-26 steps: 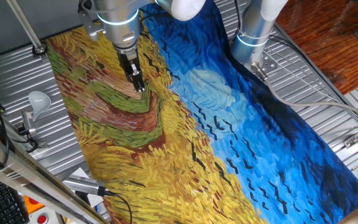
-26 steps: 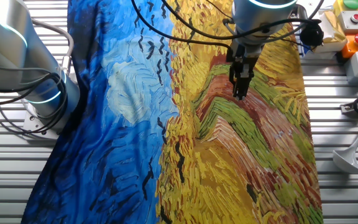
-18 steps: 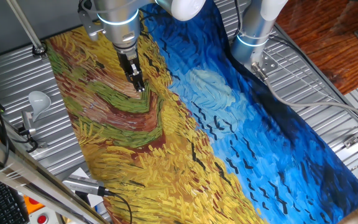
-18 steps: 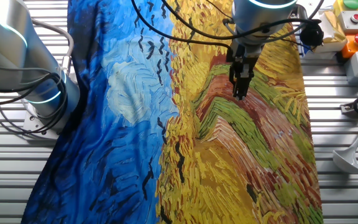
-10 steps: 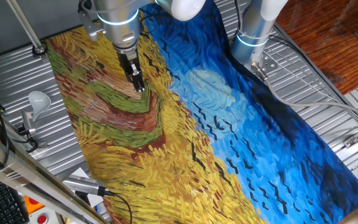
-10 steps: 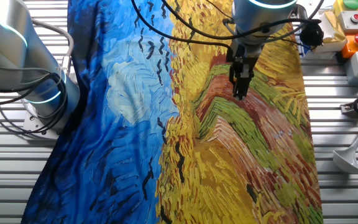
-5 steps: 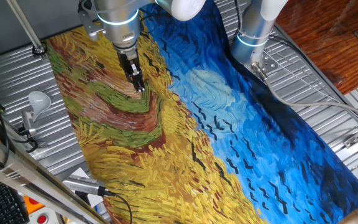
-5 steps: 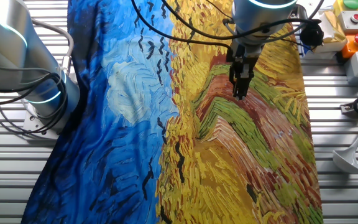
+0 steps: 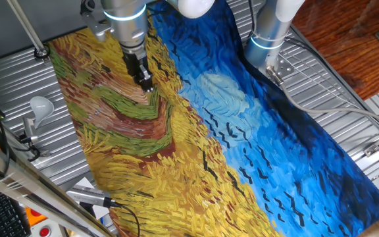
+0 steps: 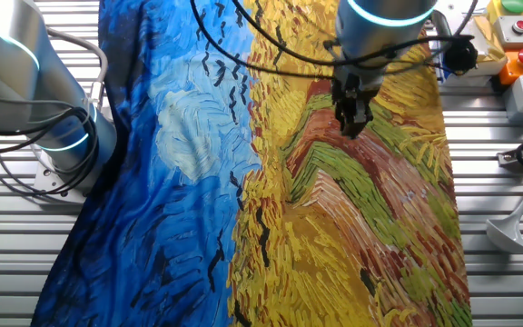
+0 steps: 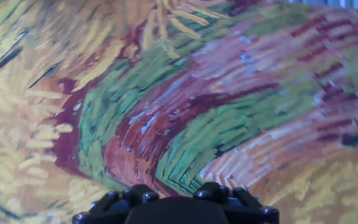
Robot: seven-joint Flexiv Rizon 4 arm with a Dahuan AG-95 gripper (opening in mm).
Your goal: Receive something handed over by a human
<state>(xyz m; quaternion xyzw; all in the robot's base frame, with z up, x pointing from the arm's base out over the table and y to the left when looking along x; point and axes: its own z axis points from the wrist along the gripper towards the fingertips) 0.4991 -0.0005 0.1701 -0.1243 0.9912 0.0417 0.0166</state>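
1. The robot arm [image 9: 125, 20] has moved a little since half a second ago. Its gripper [image 9: 145, 82] has gone down a bit, toward the painted cloth [image 9: 196, 131].
2. The cloth covers most of the table [image 9: 18, 79]. It is yellow and green on one side and blue on the other. Nothing lies on it, so there is lots of room.
3. A second robot arm [image 10: 25, 82] stands at the blue edge, well apart.
4. The gripper [image 10: 352, 123] hangs over the brown and green swirl and points down. Its fingers look close together, with nothing between them.
5. The red thing is not in any view. No person's hand shows either.
6. So I cannot tell which way the red thing lies from the gripper, or how it is turned. I think the gripper must wait for the hand to come.
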